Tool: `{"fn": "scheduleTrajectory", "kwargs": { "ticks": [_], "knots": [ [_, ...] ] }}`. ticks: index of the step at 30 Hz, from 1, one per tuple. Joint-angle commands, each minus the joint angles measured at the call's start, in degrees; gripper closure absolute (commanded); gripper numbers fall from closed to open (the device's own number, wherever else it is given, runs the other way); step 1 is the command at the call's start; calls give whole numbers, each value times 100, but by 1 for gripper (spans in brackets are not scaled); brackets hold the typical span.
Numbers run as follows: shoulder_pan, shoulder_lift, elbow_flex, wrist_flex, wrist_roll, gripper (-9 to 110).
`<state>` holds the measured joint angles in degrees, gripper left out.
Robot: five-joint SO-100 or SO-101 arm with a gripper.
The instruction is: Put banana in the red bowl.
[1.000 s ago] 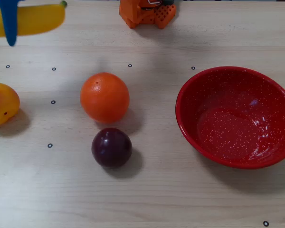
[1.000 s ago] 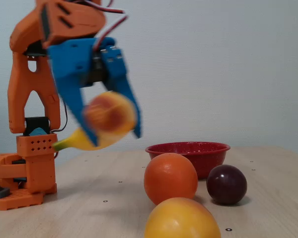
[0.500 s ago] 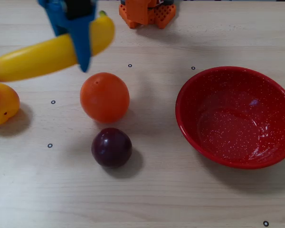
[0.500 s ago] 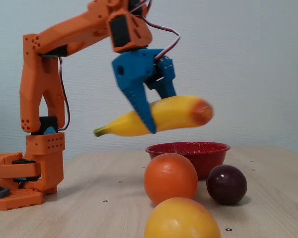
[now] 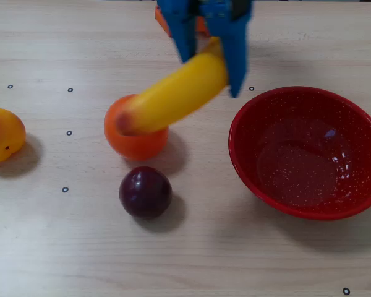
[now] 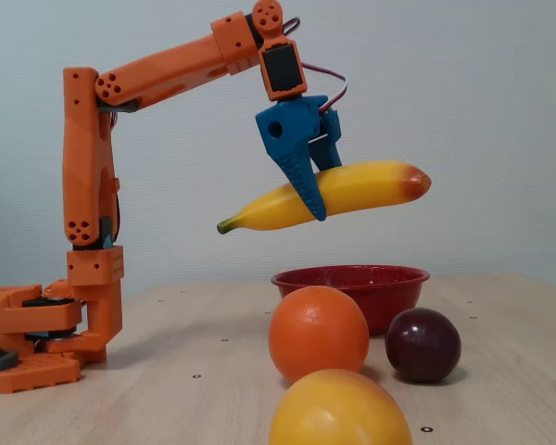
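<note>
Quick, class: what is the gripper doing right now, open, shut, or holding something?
Gripper: shut on the banana, holding it in the air above the table, not yet over the red bowl.

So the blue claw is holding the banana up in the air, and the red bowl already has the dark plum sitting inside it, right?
Not quite. The gripper does hold the banana in the air, but the red bowl is empty. The overhead view shows the dark plum on the table, left of the bowl, near the orange.
</note>
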<state>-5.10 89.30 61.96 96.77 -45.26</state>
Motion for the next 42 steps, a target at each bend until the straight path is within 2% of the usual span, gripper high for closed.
{"fn": "scheduleTrajectory", "kwargs": {
  "ticks": [1, 16, 28, 42],
  "knots": [
    [-264, 782, -694, -123, 220, 102],
    [-1538, -404, -1547, -369, 1125, 102],
    [-2206, -1354, -2259, -26, 1503, 102],
    [-2083, -2074, -2452, 193, 1521, 102]
  ]
}}
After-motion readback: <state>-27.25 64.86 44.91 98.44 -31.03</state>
